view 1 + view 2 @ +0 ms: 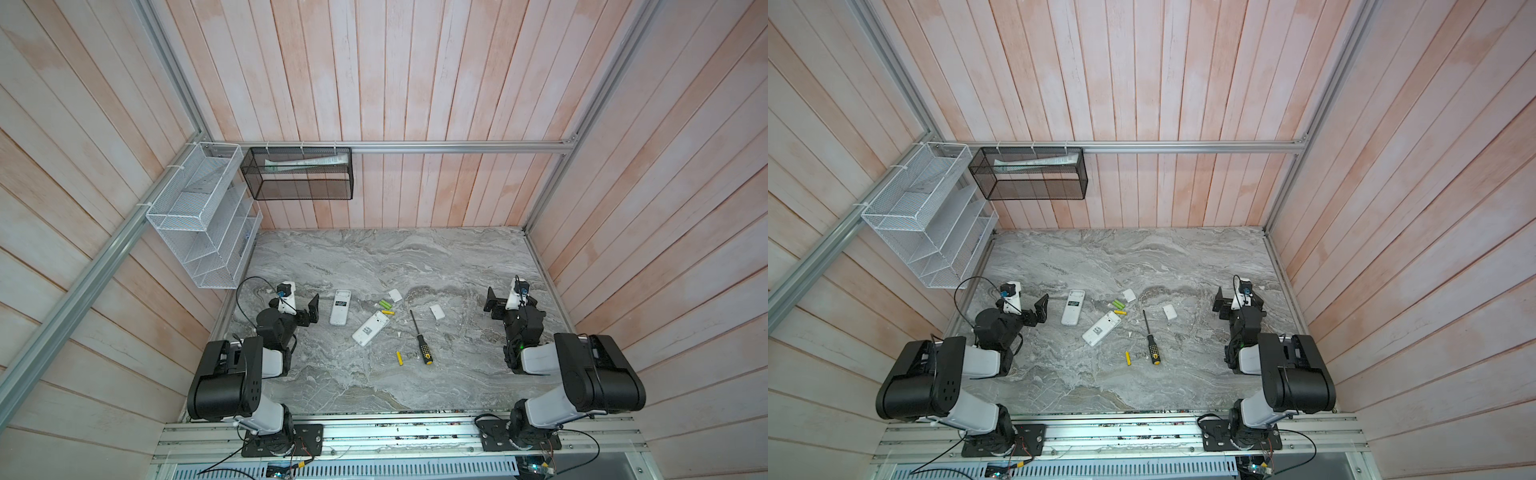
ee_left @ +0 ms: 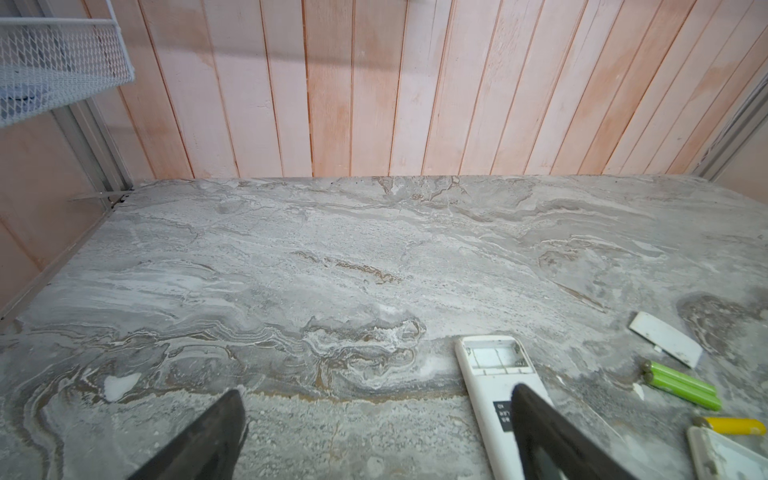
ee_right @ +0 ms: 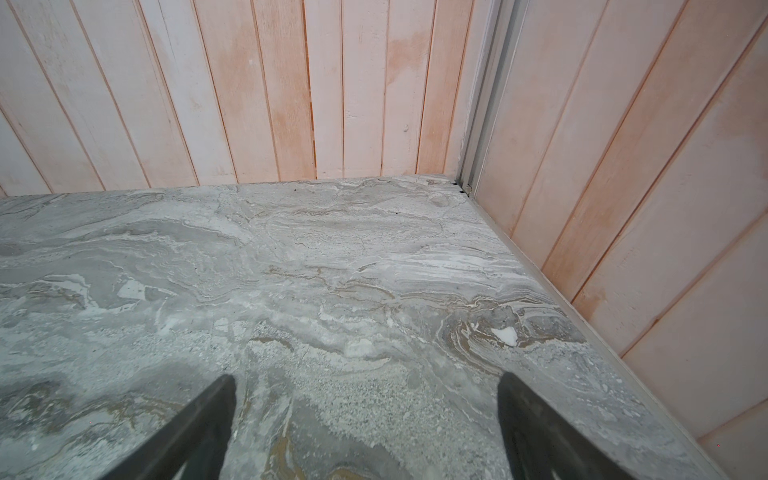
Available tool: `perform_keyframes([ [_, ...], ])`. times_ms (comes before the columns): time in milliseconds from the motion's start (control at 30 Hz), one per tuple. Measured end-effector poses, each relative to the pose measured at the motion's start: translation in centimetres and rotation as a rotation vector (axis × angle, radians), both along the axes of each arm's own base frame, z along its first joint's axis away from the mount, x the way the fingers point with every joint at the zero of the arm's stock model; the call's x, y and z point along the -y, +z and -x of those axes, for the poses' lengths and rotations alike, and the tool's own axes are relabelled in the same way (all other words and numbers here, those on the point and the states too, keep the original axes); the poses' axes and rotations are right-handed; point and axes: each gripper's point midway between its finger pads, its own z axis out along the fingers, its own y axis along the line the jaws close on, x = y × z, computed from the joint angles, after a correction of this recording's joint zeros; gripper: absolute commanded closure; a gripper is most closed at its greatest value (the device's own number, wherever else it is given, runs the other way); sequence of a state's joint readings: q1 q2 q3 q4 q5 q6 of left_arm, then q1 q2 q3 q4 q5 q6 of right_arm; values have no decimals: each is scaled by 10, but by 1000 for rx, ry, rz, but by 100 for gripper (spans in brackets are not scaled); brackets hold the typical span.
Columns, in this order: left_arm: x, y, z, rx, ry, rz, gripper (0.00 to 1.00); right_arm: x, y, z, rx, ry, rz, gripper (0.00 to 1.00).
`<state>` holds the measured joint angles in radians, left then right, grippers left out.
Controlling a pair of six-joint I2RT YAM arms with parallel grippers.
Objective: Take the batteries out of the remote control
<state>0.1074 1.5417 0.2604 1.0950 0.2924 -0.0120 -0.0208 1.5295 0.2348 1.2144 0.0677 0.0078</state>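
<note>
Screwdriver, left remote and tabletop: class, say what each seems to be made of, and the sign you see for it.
Screwdriver: thin dark shaft, probably metal; black-and-yellow handle, likely plastic or rubber.
Left remote: white, smooth moulded shell with thin-walled ribs in its open bay, likely plastic.
Tabletop: grey, veined and matte; it looks like marble, though it could be a printed laminate.

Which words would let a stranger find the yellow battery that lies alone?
On the marble table, find the screwdriver near the middle. Left of its black-and-yellow handle lies the yellow battery. The other three batteries cluster farther back, beside a remote.
</note>
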Motion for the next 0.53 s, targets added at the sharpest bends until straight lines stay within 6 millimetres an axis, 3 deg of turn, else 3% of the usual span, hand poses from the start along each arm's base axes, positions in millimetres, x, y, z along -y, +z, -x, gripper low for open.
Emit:
perform_keyframes([
  [533,-1,7,-9,19,90,-42,0,0,-1,0,-4,2,-4,2],
])
